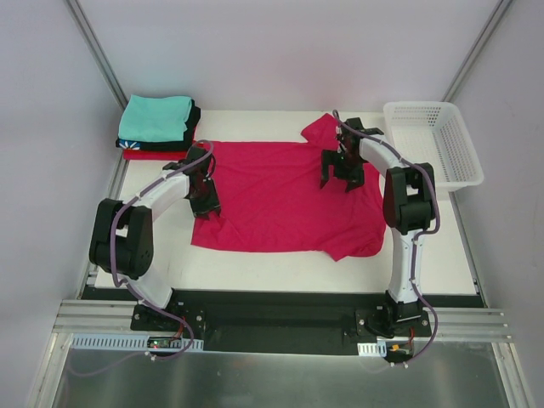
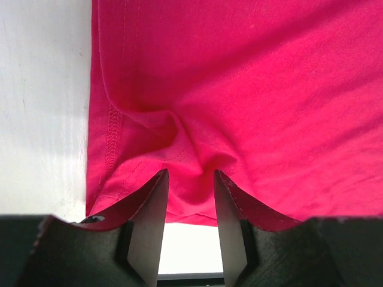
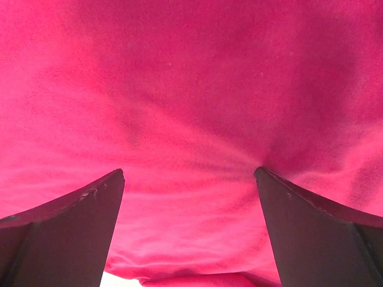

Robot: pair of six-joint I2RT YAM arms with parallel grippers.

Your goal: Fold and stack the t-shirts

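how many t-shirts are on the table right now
4: a crimson-pink cloth t-shirt spread out mid-table; at far left a stack with a folded teal cloth t-shirt on top, a black one beneath, a red one lowest. The stack may hide more.

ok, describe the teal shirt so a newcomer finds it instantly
On the white table, look to the far left corner, opposite the white mesh basket on the right. A small stack of folded t-shirts sits there, just beyond the spread crimson-pink t-shirt. The teal t-shirt is the top one, the only blue-green item, lying over a black t-shirt and a red t-shirt.
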